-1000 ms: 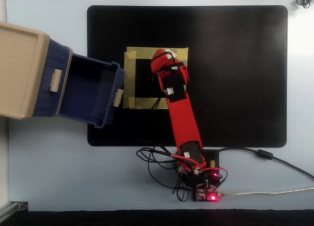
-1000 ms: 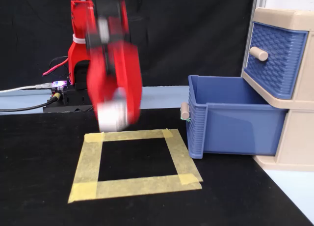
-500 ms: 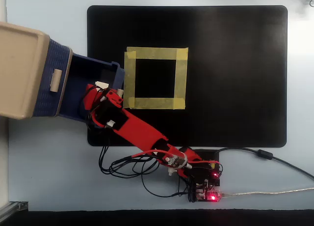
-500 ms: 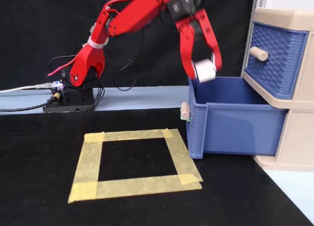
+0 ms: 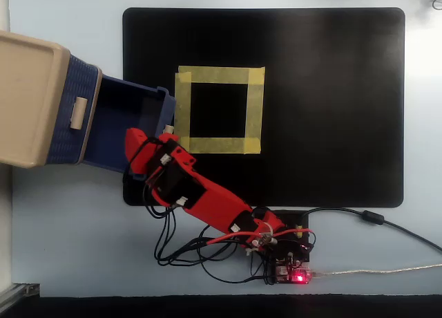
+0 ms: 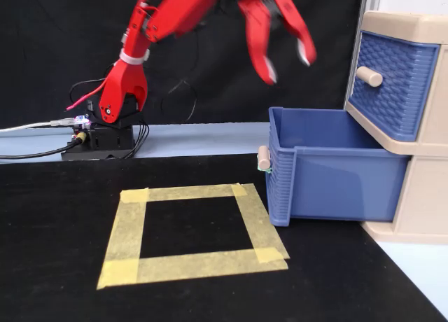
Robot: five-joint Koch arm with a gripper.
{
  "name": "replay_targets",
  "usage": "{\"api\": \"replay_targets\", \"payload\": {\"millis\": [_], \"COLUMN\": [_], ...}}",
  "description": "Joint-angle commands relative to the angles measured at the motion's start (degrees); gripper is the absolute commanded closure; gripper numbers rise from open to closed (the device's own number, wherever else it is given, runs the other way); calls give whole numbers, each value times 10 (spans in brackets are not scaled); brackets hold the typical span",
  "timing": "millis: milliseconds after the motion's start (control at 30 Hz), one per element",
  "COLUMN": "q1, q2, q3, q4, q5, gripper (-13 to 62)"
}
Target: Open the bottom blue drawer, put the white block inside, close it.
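Above the pulled-out dark blue woven bottom drawer (image 6: pixel 336 175) with its small beige handle (image 6: pixel 264 158): the red robot gripper (image 6: pixel 287 61), up high. Stands wide apart at the two fingers, with nothing between them. Half a second ago, held the tiny white plastic block just over the drawer. Holds it no more, and sits a bit higher than before.

Looks like a drop, then. Most likely means the block step is done, with only the closing left: a push on the drawer front back into the beige-topped drawer unit (image 5: pixel 27 97).

No sight of the white block in either view now. Not on the black mat (image 5: pixel 324 110), not inside the yellow tape square (image 6: pixel 189 231). Probably lies down in the drawer. Cannot say for sure.

From the side, only the blue outer wall to see, not the floor of the drawer. From above, red arm (image 5: pixel 200 197) right over the near part of the drawer, so some of the inside stays covered. Dark and bare in the part on show. Blurred at the fingertips in the fixed view too. Upper blue drawer (image 6: pixel 392 84) shut.
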Motion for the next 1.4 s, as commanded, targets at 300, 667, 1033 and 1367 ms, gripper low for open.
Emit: {"api": "replay_targets", "payload": {"millis": [300,667,1033,1367], "q1": [76,-72,-110,-99], "q2": [-7,-127,-339,-295], "q3": [276,166,-76,-126], "q4": [11,-108,-195,-64], "q5": [255,54,-9,-11], "gripper": [156,156,154,149]}}
